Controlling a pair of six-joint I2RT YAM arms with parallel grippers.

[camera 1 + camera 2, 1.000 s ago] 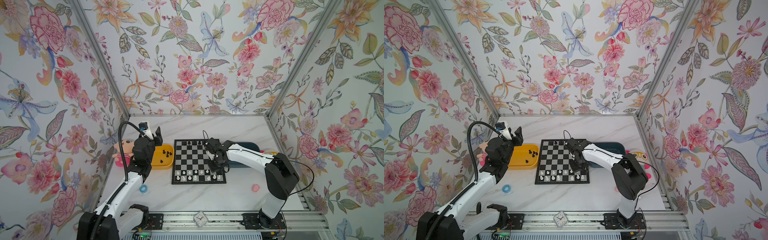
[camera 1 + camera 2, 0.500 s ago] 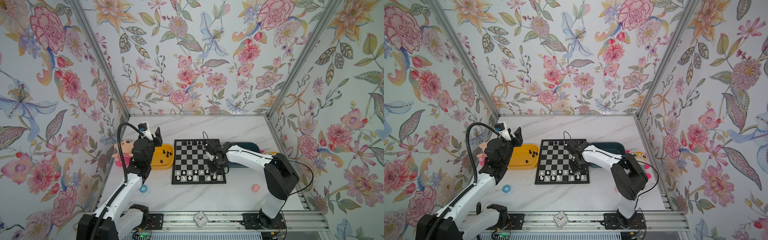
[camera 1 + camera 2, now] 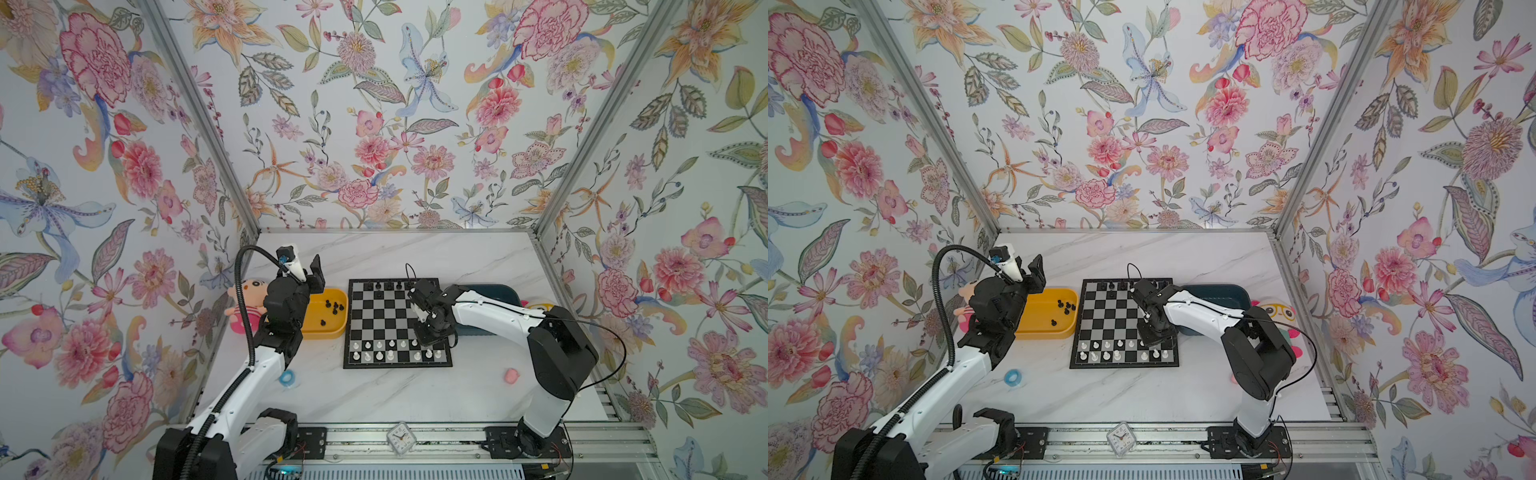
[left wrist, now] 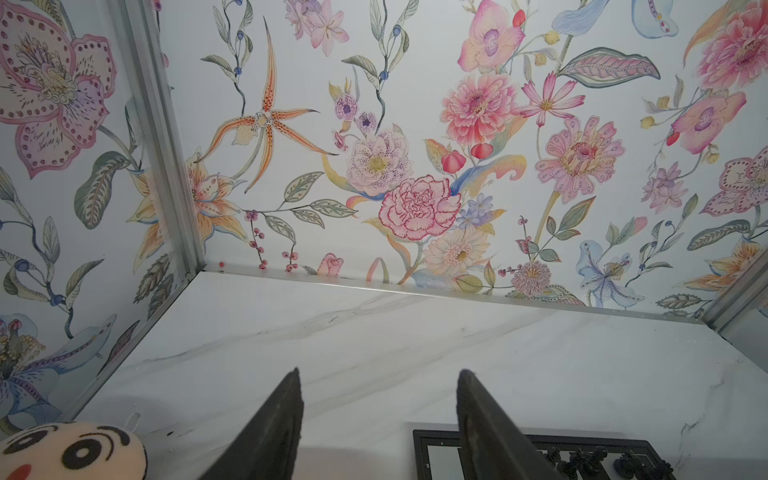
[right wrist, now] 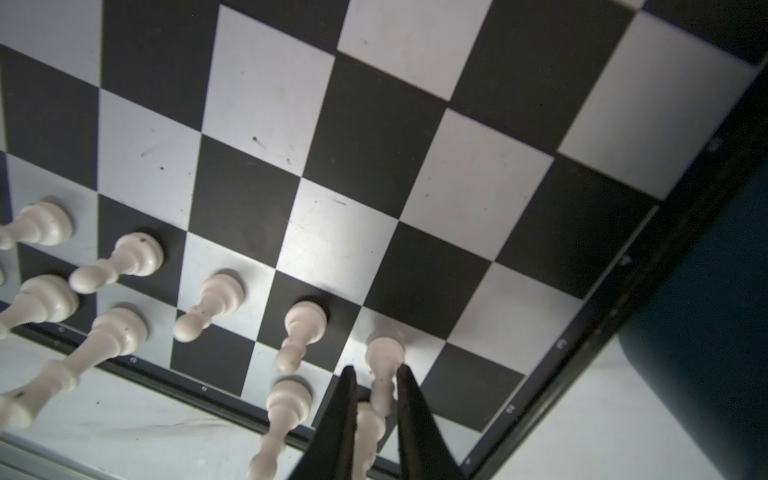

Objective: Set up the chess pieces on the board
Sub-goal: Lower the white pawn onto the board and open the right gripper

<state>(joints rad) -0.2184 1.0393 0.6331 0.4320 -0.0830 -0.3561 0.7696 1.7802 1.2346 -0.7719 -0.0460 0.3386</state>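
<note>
The right gripper (image 5: 376,370) is held low over the right part of the board (image 5: 266,83), pointing down. Its fingers (image 5: 409,399) are set either side of a white pawn (image 5: 384,353). The pawn stands upright on a silver square in the second row from the near edge. The jaws are parted only narrowly, and a thin gap shows on one side of the pawn's stem, so the pawn is not clamped. The right arm is reached in from the right, across the dark blue tray (image 3: 498,291), with the wrist bent downward.

Against the earlier frames, this gripper is seen slightly nearer the board's near edge, while the left arm is unchanged.

Other white pieces (image 3: 390,349) are lined along the two near rows, and a few black pieces (image 3: 382,286) are placed on the far row.

The left gripper (image 4: 380,372) is raised above the yellow tray (image 3: 328,330) and aimed toward the back wall. Its jaws are spread apart with nothing between them. More black pieces (image 3: 334,307) are left in that tray, and a doll (image 3: 245,299) is lying beside it.
</note>
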